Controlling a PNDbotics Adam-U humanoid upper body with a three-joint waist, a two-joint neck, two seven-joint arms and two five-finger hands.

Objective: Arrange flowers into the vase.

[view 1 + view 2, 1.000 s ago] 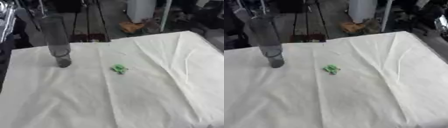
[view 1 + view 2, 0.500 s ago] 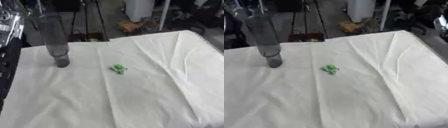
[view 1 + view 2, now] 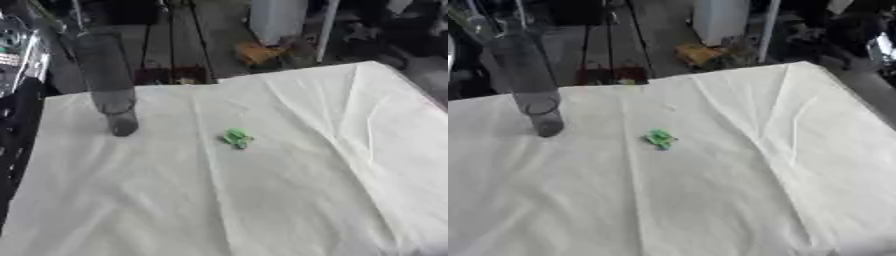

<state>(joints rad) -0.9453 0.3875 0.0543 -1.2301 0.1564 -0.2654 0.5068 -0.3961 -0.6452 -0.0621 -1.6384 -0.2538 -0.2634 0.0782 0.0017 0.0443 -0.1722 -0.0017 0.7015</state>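
Observation:
A tall clear grey vase (image 3: pixel 531 80) stands upright on the white cloth at the table's far left. A thin pale streak slants out of its mouth toward the upper left; I cannot make out what it is. A small green thing (image 3: pixel 236 138) lies on the cloth near the middle, right of the vase and apart from it. A black and silver part of my left arm (image 3: pixel 16 75) runs along the left edge of the left eye view. My left hand shows there too.
The white cloth (image 3: pixel 710 190) covers the table, with creases running from the far right corner. Beyond the far edge are dark tripod legs (image 3: pixel 166 45), a white bin (image 3: pixel 719 20) and a brown box (image 3: pixel 697 52) on the floor.
The vase and the green thing have not moved. A little more of the black arm shows at the left edge of the left eye view.

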